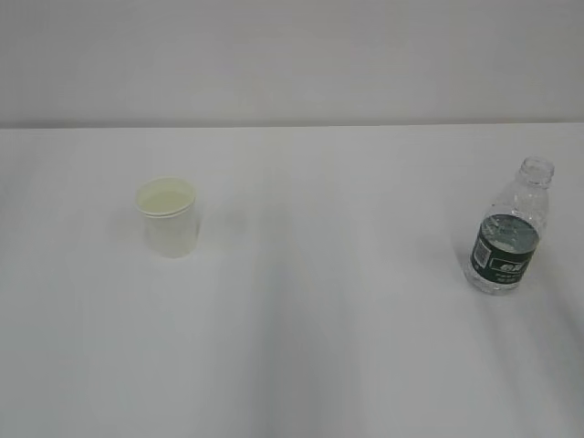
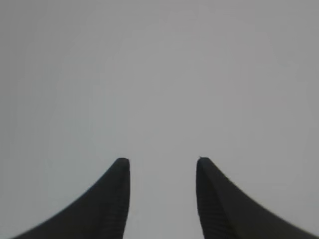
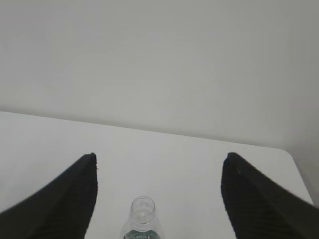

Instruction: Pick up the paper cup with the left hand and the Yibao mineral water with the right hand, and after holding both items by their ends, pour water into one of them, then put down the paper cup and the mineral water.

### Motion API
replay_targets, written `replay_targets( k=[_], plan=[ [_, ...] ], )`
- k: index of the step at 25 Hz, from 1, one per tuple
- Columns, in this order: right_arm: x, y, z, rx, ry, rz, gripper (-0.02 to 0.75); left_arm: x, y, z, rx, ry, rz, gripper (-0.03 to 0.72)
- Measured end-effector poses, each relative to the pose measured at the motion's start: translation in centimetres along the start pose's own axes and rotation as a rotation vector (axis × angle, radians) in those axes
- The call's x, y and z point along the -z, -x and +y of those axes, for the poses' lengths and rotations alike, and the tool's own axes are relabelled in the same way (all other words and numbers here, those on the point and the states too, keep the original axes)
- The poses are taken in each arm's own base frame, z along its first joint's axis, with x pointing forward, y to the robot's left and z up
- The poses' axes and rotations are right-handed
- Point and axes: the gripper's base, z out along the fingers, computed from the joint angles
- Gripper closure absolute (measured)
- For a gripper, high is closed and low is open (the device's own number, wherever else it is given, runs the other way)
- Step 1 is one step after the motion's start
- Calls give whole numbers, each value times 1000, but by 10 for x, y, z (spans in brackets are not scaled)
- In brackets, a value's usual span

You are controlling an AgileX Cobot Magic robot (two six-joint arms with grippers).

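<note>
Exterior view, slanted down across white counter (image 1: 301, 347). Paper cup (image 1: 168, 217): small, white, rolled rim, pale cream-yellow inside; upright, left of centre, free of any contact. Yibao mineral water (image 1: 509, 228): clear ribbed plastic, uncapped, dark green label band with white print; upright near right edge of frame, well apart from cup, taller than cup. No arm visible from this angle.

Left wrist view. Left gripper (image 2: 162, 164): two black ribbed fingers (image 2: 112, 199), parted at moderate width, nothing between them; plain pale grey surface ahead, neither cup nor bottle in sight.

Right wrist view. Right gripper (image 3: 159, 159): two black fingers (image 3: 70, 199), spread wide, nothing held. Bottle neck and open mouth (image 3: 142, 214) at bottom centre of frame, between and below the fingertips, clear of both. Rear counter edge (image 3: 149, 133) running across mid-frame, light wall (image 3: 159, 59) behind; counter corner visible at right.

Both task items resting on counter, untouched.
</note>
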Motion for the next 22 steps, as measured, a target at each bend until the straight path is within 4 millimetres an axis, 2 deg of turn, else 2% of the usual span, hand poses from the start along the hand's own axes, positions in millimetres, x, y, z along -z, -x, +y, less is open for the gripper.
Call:
replay_targets(
  k=[4,7,14,22],
  plan=[
    [11,7,-1,6,3,37,153,5,-9,0,-15,-31,26,383],
    [16,15,-2,6,4,42,153,12,-10,-5,-103,-85,38,384],
    [28,30,-4,9,2,50,153,16,-30,1,27,-97,113,385],
    [64,37,-6,31,-14,51,153,20,-35,1,19,-112,134,398]
  ],
)
